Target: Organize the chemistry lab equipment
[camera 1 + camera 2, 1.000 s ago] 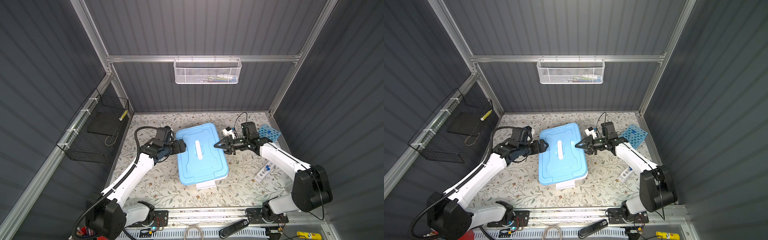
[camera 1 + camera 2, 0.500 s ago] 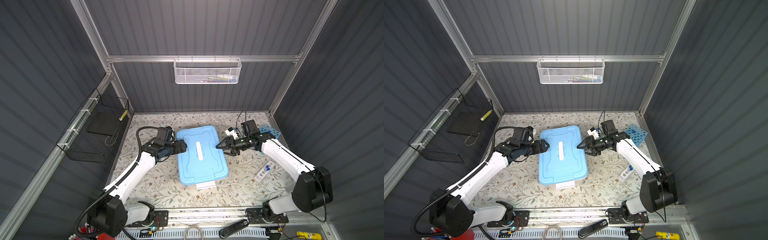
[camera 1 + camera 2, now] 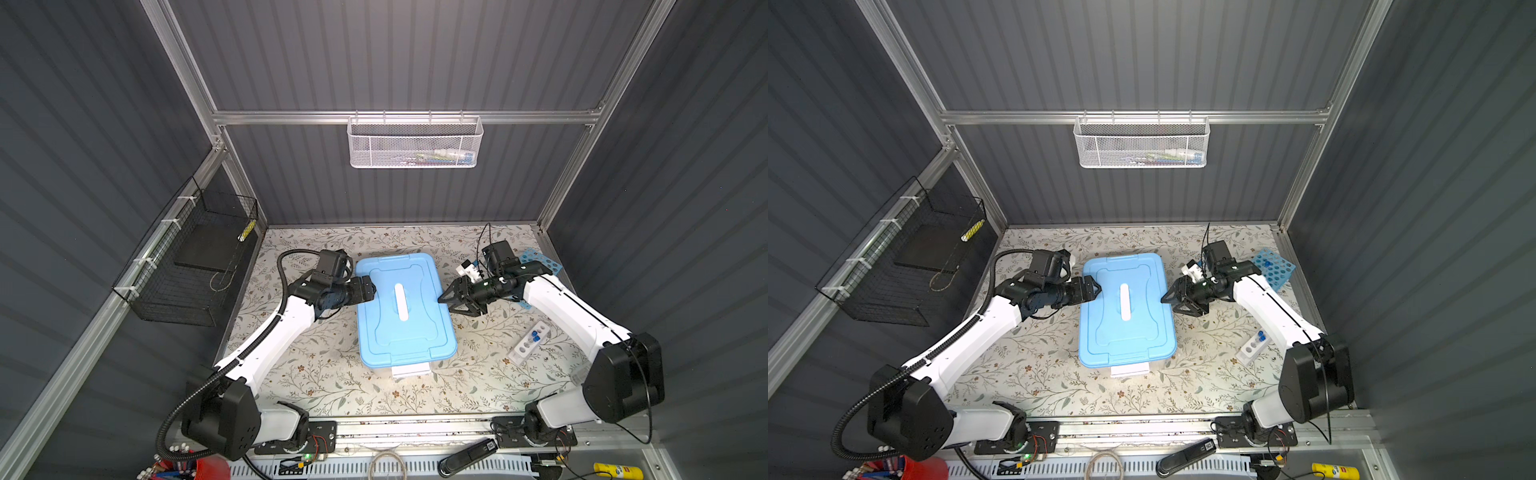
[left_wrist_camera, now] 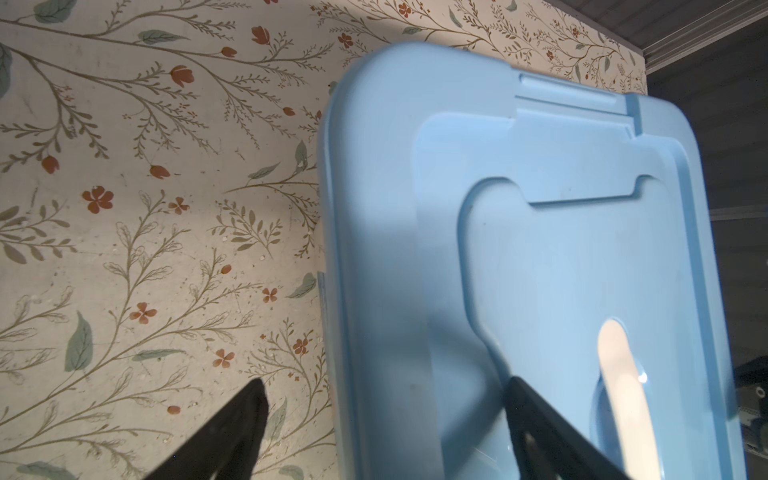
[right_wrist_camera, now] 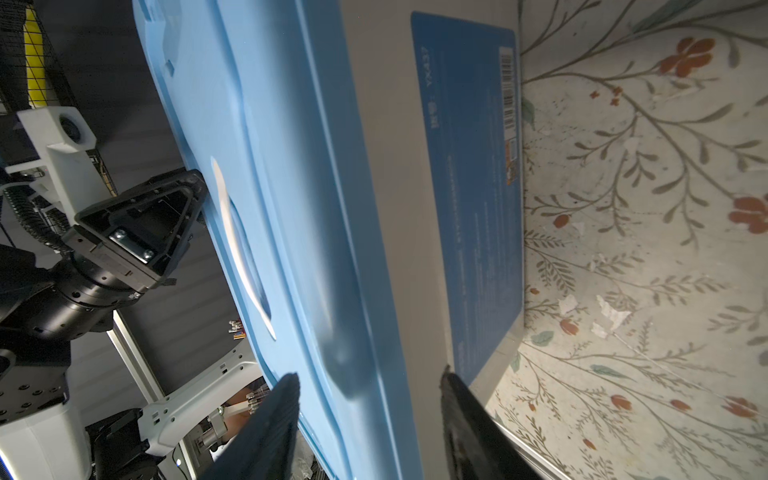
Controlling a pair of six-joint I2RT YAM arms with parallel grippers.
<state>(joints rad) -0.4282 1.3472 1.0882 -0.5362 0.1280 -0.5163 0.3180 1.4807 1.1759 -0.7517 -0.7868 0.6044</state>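
Sky-blue plastic filled the middle of your worktop (image 3: 316, 374): the lid (image 3: 401, 332) sat shut on the large tub (image 5: 395, 166), so nothing inside could be seen. You had the left end effector (image 3: 372, 286) at the lid's left long edge, jaws wide apart. One finger was over the lid and one over the worktop beyond its rim, gripping nothing. The right end effector (image 3: 445, 302) stood at the opposite edge, jaws partly apart astride the rim and the tub's side wall; no grip showed.

I judged the step in hand to be setting the lid down on the tub. Your next move called for the right jaws to open wider and come clear of the rim, lest the lid tilt or drag the tub.

Equipment waited on the right. The sky-blue rack (image 3: 542, 264) lay at the far right. The small white tube rack (image 3: 524, 349) lay nearer, holding two blue-capped test tubes (image 3: 537, 337); its other holes looked empty. On the far wall, a white mesh basket (image 3: 415, 145) held items too small to name.
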